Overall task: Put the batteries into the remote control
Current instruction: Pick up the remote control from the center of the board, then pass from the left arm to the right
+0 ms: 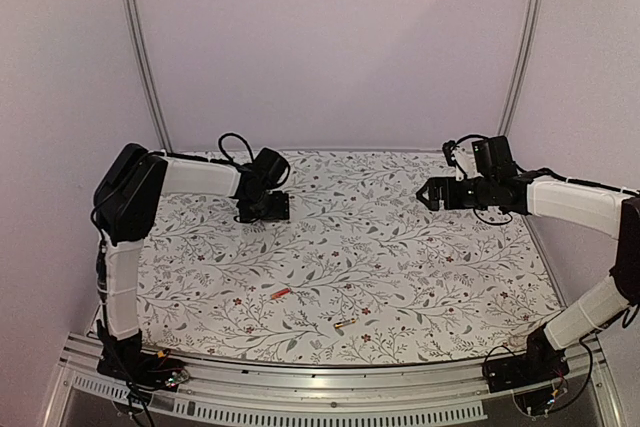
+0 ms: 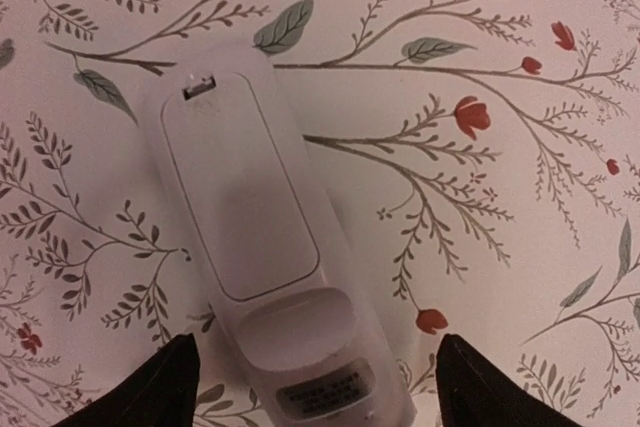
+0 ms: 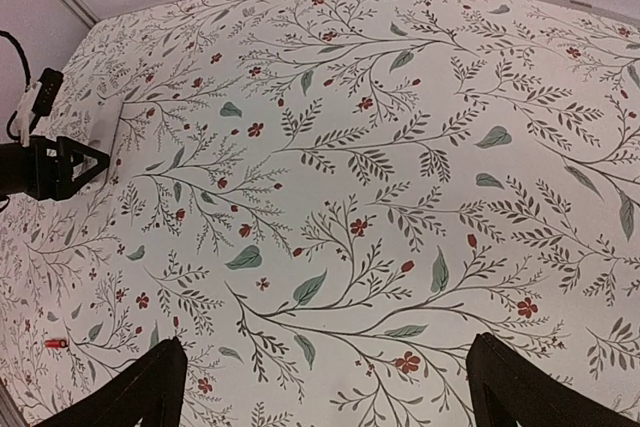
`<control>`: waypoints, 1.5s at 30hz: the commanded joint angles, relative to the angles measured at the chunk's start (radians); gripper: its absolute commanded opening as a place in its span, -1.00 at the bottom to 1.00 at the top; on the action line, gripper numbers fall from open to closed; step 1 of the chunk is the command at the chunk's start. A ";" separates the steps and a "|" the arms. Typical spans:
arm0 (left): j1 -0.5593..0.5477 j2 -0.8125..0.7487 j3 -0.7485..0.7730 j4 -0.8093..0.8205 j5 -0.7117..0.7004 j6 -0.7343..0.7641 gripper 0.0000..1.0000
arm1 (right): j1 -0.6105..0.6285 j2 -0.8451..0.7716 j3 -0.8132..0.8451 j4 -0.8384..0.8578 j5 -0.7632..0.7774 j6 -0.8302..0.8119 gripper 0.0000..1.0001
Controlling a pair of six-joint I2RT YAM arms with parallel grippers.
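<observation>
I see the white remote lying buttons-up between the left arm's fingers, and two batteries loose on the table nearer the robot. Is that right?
Not quite. The remote control lies back up, battery cover showing, as the left wrist view shows. It does lie between the left fingers, and the red battery and dark battery lie loose nearer the robot.

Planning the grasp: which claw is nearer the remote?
Left. The left claw hangs over the remote, open, straddling one end. The right claw hovers far off, over the right side of the table.
</observation>
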 commanded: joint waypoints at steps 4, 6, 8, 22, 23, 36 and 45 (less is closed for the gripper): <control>-0.019 0.083 0.087 -0.116 -0.046 -0.030 0.47 | 0.008 0.022 -0.011 0.010 -0.011 0.010 0.97; -0.018 0.096 0.095 -0.129 -0.044 -0.036 0.40 | 0.007 0.022 -0.013 0.009 -0.012 0.011 0.98; -0.018 0.106 0.100 -0.137 -0.043 -0.039 0.31 | 0.007 0.020 -0.014 0.008 -0.012 0.013 0.97; -0.108 0.002 0.048 -0.105 0.070 -0.011 -0.50 | 0.007 0.014 -0.024 0.011 -0.068 0.045 0.98; -0.120 -0.013 0.035 -0.093 0.075 -0.012 -0.50 | 0.007 0.017 -0.025 0.014 -0.080 0.055 0.97; -0.254 -0.125 -0.068 0.086 0.112 -0.009 -0.61 | 0.014 0.148 -0.040 0.178 -0.254 0.271 0.98; -0.323 -0.181 -0.164 0.322 0.160 0.010 -0.62 | 0.069 0.293 -0.025 0.428 -0.371 0.520 0.97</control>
